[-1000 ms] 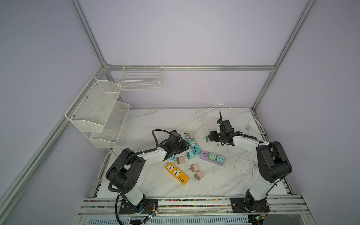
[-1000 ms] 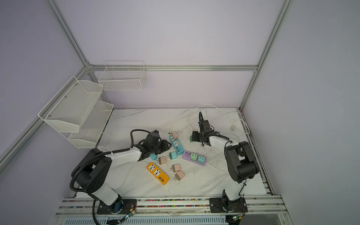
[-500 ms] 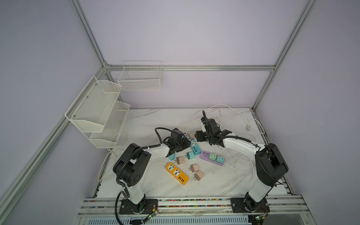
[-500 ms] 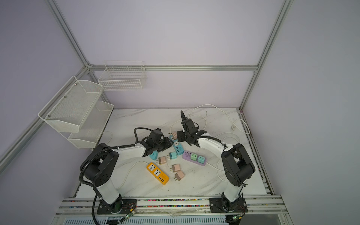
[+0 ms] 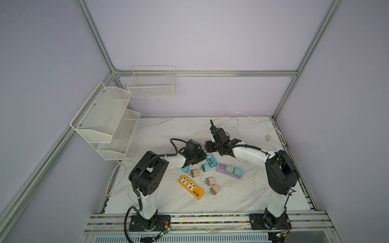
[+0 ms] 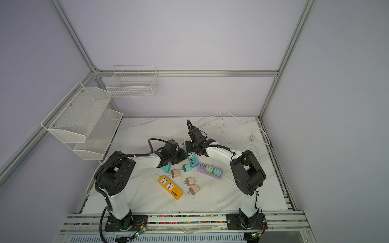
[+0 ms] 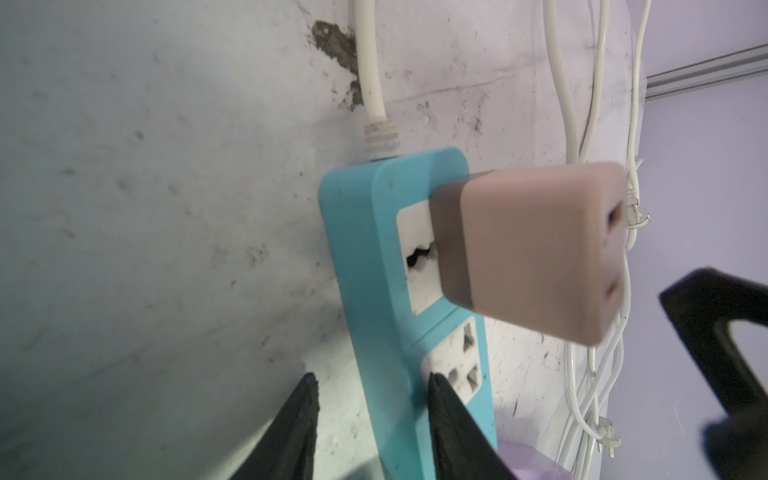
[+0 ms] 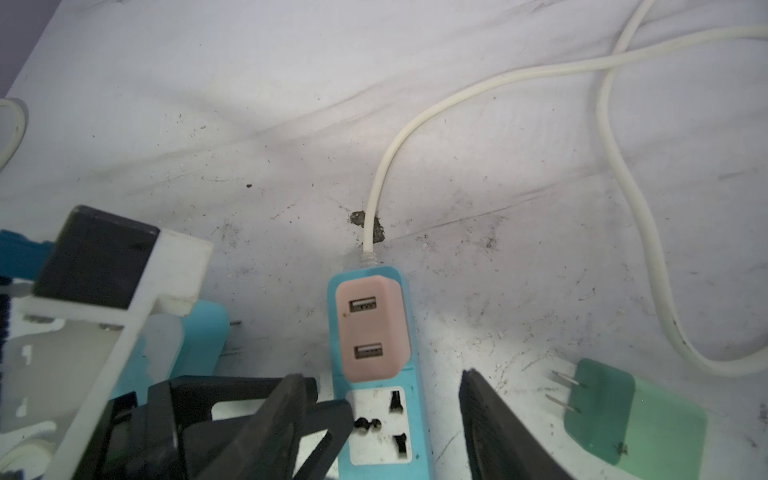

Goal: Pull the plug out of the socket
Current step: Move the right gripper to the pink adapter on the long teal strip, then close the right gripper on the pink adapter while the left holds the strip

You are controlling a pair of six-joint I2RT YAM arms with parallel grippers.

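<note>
**Approach for extraction.** The pink plug (image 8: 372,328) is seated in the end socket of the blue power strip (image 8: 380,424), next to where the white cord (image 8: 386,166) enters. The strip lies flat on the marble table (image 8: 249,124). My right pincer (image 8: 382,376) is released and empty, with its fingers straddling the strip just short of the plug. My left pincer (image 7: 370,376) is likewise unclenched: one finger rests on the strip's face by the free socket, while its mate stands beside the strip with bare table showing between. To do this well, I judge I should advance the right fingers until they flank the plug's flat sides and close them squarely. With the left pressing the strip down, I would then draw straight up along the prongs. A tilted pull could lever the strip off the table or let the smooth shell slip.
</note>
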